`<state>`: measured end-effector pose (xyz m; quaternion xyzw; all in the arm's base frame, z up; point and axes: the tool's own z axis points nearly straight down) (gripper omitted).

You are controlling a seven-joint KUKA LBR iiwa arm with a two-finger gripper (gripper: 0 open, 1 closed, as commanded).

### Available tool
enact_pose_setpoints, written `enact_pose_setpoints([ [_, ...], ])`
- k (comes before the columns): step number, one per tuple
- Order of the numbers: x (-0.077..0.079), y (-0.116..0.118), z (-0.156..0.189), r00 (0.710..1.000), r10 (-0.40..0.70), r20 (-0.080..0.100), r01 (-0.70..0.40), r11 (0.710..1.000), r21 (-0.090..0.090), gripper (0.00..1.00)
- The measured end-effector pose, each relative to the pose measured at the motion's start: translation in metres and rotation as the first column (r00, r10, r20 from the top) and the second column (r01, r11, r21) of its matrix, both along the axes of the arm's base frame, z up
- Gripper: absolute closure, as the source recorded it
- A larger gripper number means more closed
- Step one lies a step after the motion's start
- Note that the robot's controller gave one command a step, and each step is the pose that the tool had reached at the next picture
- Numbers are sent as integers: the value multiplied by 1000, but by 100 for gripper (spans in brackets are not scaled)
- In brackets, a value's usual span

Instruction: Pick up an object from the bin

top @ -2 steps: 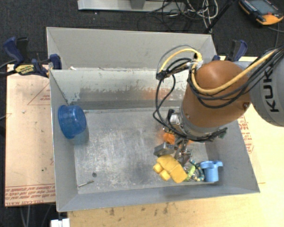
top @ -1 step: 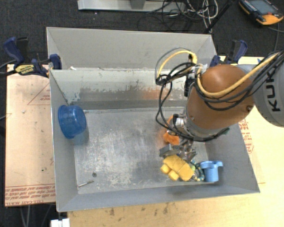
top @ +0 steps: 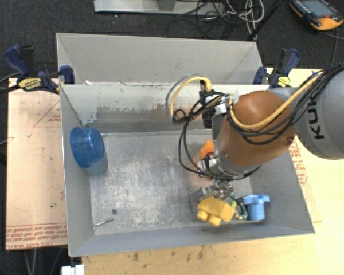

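Yellow blocky toy [top: 214, 211] lies on the floor of the bin [top: 149, 182]. I see the gripper [top: 221, 191] directly above this toy, very close to it. I cannot tell if the hand is open or closed. Just right of the toy lies a light blue piece [top: 255, 206]. Well apart to its left is a blue cup [top: 86, 146].

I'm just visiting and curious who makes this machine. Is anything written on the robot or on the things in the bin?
"KU": large black letters running up the side of the grey arm. Any further letters cannot be seen.
Blue cup, at the bin's left: no writing to be seen.
Yellow toy and small blue piece, at the bin's near edge: no writing that can be read.
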<state>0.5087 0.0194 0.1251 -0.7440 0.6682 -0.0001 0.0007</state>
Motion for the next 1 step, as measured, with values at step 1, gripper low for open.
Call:
enact_pose_setpoints([
  [1, -19, 28, 127, 968, 249, 1, -249, 968, 2, 100],
])
